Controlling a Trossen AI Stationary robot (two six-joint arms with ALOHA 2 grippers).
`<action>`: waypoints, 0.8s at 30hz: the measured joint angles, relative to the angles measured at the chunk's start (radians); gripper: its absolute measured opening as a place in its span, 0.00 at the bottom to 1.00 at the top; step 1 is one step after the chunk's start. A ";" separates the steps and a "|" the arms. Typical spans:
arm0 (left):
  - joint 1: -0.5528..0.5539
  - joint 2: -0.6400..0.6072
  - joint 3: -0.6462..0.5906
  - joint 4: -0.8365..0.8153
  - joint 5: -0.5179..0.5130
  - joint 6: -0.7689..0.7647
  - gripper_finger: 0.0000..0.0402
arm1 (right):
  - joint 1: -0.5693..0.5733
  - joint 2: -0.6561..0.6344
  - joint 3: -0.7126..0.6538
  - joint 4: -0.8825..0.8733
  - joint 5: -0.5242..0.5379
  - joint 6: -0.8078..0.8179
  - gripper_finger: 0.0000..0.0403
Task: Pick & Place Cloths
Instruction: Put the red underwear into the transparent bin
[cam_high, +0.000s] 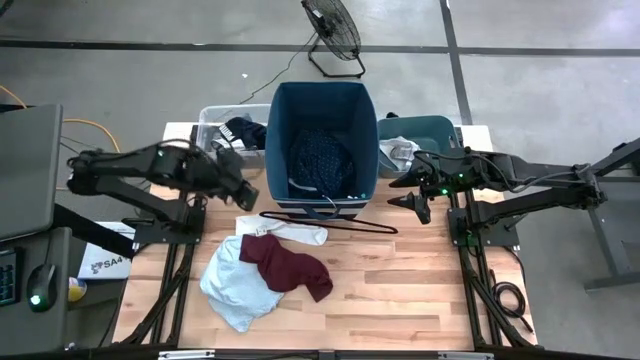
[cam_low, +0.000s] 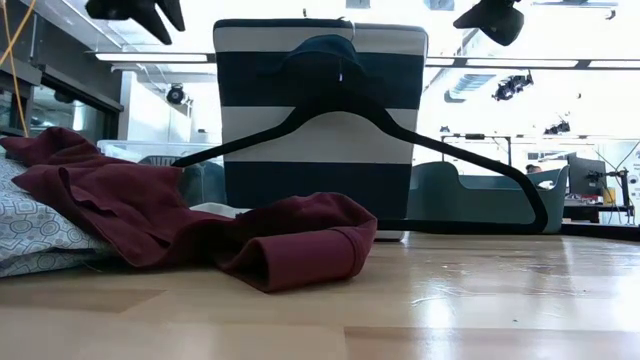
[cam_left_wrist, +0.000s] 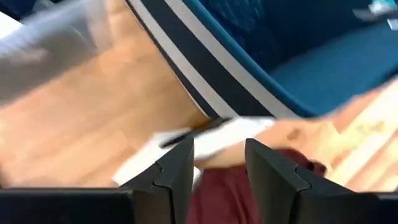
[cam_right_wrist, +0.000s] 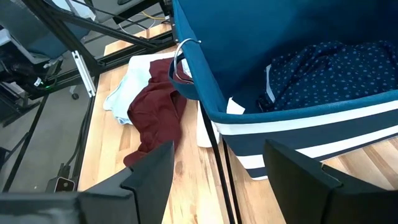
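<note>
the left gripper (cam_high: 243, 192) is hovering with jaws apart above the white cloth (cam_high: 292, 232) beside the maroon cloth (cam_high: 290, 266), while the right gripper (cam_high: 412, 200) is waiting open beside the blue bin (cam_high: 370, 120).

the navy white-dotted cloth (cam_high: 322, 160) lies bunched in the bin, ahead of the right fingers (cam_right_wrist: 147, 173). maroon cloth (cam_high: 288, 265), white cloth (cam_high: 290, 234) and pale blue-grey cloth (cam_high: 232, 285) lie crumpled below the left fingers (cam_left_wrist: 177, 171).

Left gripper (cam_high: 243, 192) hangs above the table's far left, fingers (cam_left_wrist: 177, 171) apart, apparently empty. Right gripper (cam_high: 418, 203) hovers far right, fingers wide apart.
</note>
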 joint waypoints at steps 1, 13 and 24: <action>-0.027 0.018 0.000 0.004 -0.002 -0.023 0.35 | 0.000 0.000 0.000 0.000 0.000 0.000 0.59; -0.234 0.234 -0.001 0.072 0.100 -0.174 0.35 | 0.000 0.000 0.000 0.000 0.000 0.000 0.59; -0.238 0.394 0.000 0.220 0.217 -0.150 0.35 | 0.000 0.000 0.000 0.000 0.000 0.000 0.59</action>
